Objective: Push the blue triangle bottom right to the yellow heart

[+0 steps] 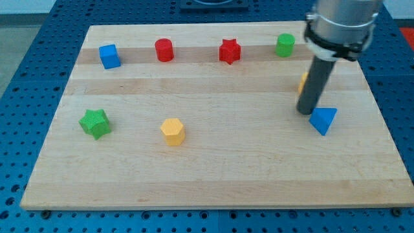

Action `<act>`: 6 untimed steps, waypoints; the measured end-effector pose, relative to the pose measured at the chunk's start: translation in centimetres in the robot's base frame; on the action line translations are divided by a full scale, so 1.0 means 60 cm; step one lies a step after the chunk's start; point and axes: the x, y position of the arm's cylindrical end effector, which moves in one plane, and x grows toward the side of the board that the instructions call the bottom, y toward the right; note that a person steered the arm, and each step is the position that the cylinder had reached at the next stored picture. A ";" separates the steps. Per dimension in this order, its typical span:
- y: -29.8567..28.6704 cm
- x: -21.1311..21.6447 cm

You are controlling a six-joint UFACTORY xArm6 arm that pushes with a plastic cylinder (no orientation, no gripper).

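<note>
The blue triangle (323, 120) lies on the wooden board (213, 175) at the view's right. My tip (305, 111) rests just left of it and slightly above, close to its upper left corner. A yellow block (303, 82), mostly hidden behind the rod, shows as a small sliver above the tip; its shape cannot be made out.
A blue cube (110, 56), a red cylinder (164, 50), a red star (229, 52) and a green cylinder (284, 45) line the view's top. A green star (95, 123) sits at the left, a yellow hexagonal block (173, 131) near the middle.
</note>
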 end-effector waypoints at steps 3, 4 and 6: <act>-0.022 0.104; 0.049 0.104; 0.095 0.072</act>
